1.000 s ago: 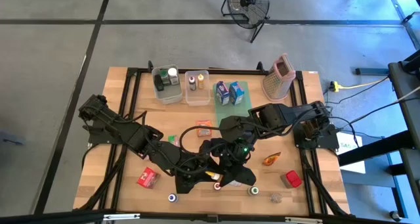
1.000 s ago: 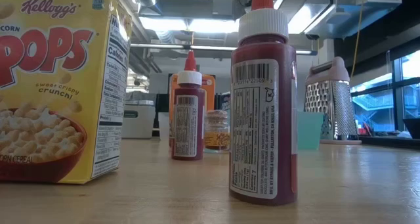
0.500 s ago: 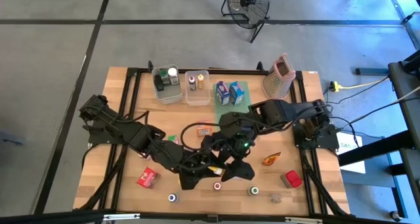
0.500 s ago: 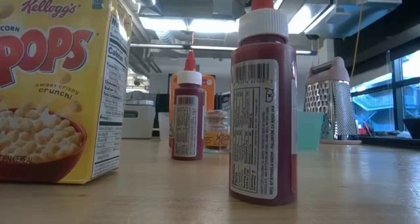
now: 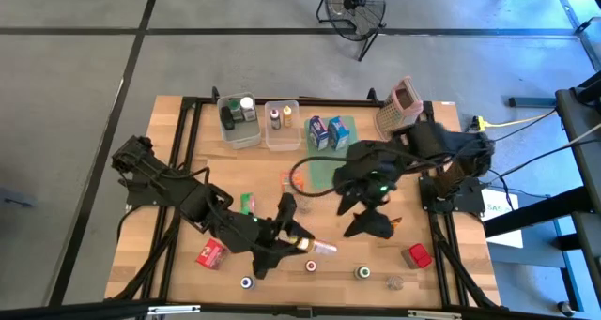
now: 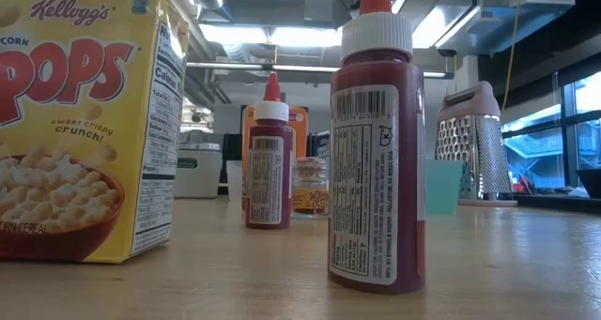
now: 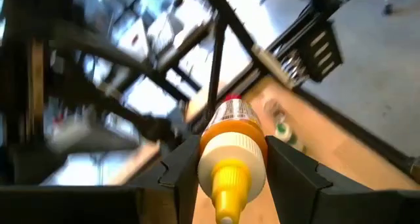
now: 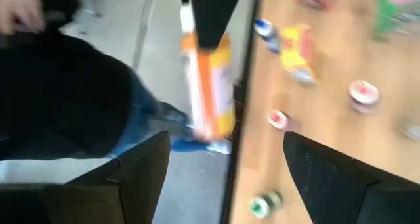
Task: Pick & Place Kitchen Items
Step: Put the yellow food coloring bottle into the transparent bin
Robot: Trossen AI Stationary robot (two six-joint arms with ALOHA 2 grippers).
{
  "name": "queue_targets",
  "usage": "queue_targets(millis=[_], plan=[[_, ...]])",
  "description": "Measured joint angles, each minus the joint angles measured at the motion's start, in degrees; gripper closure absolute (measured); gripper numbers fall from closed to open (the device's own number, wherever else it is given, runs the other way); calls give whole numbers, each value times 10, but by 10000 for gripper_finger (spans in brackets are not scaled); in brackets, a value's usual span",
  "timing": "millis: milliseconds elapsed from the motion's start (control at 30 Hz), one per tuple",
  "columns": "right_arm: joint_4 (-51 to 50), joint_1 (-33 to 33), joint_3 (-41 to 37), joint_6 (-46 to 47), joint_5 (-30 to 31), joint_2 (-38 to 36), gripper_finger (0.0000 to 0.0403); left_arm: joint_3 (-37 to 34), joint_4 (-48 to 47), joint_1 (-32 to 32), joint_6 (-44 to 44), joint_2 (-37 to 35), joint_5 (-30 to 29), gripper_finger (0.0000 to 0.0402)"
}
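Observation:
An orange squeeze bottle [image 5: 317,246] with a white cap and yellow nozzle hangs over the table's near middle, with my left gripper [image 5: 293,234] shut on it. The left wrist view shows the bottle [image 7: 231,129] between that gripper's two fingers. In the right wrist view it [image 8: 209,86] appears farther off, under the left gripper. My right gripper [image 5: 368,222] stands open to the bottle's right with nothing between its fingers [image 8: 226,184]. No gripper shows in the low view. My left gripper pinches the bottle between its two fingers [image 7: 184,168], at the white cap [image 7: 209,159] and the top of the orange body. The fingers come slanting from the table's left and lie along the bottle. The nozzle points back at the wrist. The bottle is clear of the table.
Small capped jars [image 5: 311,265] [image 5: 362,273] [image 5: 246,282] stand along the near edge, with a red packet [image 5: 212,254] to their left. A red item [image 5: 418,256] and an orange packet [image 5: 389,227] lie to the right. Clear bins [image 5: 239,121], a green tray [image 5: 340,144] and the grater [image 5: 396,109] line the far edge.
My right gripper has let go of the bottle and drawn back up and toward the table's right edge. My left gripper has kept hold and rolled its wrist, so the bottle now sticks out toward the right.

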Motion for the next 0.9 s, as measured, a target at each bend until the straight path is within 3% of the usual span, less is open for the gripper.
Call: queue_targets(millis=[167, 400, 700, 900], plan=[[-102, 31, 0, 20, 142, -43, 103, 41, -97, 9, -84, -1, -41, 258], [-103, 73, 0, 64, 262, -86, 103, 134, -288, 75, -198, -3, -44, 258], [-103, 123, -1, 43, 344, -140, 103, 163, -375, 256, -222, -2, 54, 258], [-103, 127, -1, -6, 424, -203, 103, 162, -458, 396, -265, 14, 83, 258]])
